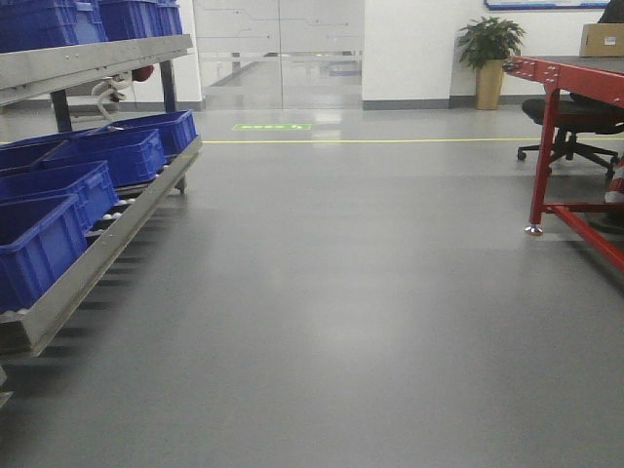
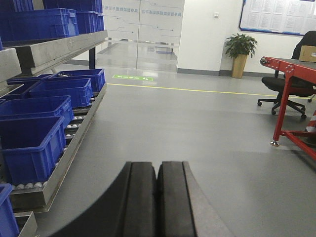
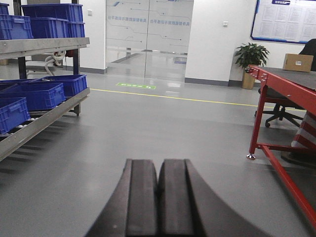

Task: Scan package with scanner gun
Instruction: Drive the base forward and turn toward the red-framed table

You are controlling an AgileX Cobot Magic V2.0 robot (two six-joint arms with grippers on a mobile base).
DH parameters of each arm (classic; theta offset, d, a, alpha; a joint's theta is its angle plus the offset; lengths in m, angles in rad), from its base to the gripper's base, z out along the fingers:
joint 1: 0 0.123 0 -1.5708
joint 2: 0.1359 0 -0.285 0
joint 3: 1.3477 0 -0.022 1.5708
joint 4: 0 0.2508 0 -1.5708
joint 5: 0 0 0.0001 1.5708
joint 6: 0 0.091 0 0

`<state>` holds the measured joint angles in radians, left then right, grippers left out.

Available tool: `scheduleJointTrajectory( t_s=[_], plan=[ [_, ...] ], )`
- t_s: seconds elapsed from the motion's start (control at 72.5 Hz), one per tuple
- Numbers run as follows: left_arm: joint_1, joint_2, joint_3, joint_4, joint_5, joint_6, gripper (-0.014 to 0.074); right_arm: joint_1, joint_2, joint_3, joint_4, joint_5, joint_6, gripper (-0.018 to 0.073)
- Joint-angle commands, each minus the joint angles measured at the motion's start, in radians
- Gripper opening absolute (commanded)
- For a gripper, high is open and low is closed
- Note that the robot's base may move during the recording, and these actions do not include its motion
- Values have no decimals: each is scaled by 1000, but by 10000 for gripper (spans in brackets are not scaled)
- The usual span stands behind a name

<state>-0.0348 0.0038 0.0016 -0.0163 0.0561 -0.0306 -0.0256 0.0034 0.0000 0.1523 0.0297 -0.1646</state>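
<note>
Nearest, the left end effector (image 2: 157,170) is seen with its two black pads pressed together and nothing between them. The right end effector (image 3: 158,168) is likewise closed and empty. Both are held low and pointed out over bare grey floor (image 1: 341,292).

The task is judged to be at its very start: no scanner gun is in view anywhere, so nothing has been picked up or scanned. The next move calls for the scanner gun and the package to be found, probably by the base or arms being turned, and for one end effector to be opened before any grasp.

Ahead and to the left of both, one roller rack (image 2: 74,143) is seen with blue crates (image 2: 29,148) – at least four on its lower level and more above, the full number not countable. Ahead and to the right stands one red table (image 3: 276,79). On its far end sits one tan cardboard box (image 3: 297,62) – whether it is the package cannot be told, no sticker being visible. Beyond are one office chair (image 2: 284,89) and one potted plant (image 2: 240,47).
</note>
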Motion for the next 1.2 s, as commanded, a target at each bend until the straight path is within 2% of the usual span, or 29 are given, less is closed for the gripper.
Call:
scheduleJointTrajectory(
  t_s=[0.0,1.186],
  plan=[
    [-3,-4,-2,1,-20,-4,-111,-3,-3,0,-5,-23,-1,-168],
    [-5,-4,-2,1,-20,-4,-111,-3,-3,0,-5,-23,-1,-168]
  ],
)
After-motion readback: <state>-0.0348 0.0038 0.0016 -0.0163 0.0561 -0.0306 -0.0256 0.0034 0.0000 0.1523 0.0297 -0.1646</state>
